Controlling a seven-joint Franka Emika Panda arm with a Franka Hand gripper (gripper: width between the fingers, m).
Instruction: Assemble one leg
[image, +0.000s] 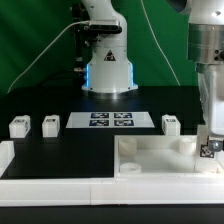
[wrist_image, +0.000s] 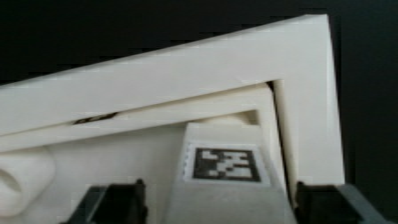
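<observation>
Near the bench's back edge, from the exterior view's left, stand three loose legs (image: 18, 126), (image: 50, 124), (image: 170, 123). At the front right corner the end effector (image: 211, 147) is releasing the leg (wrist_image: 226, 160) over the white slab (image: 150, 158) corner.

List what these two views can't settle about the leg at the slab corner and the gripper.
- Exterior view: the leg is tiny and mostly covered by the gripper; seating in the slab unreadable.
- Wrist view: the leg is cut off by the frame edge and blurred; only finger tips show, so pad contact unclear.
- Three loose legs: tags too small.
</observation>
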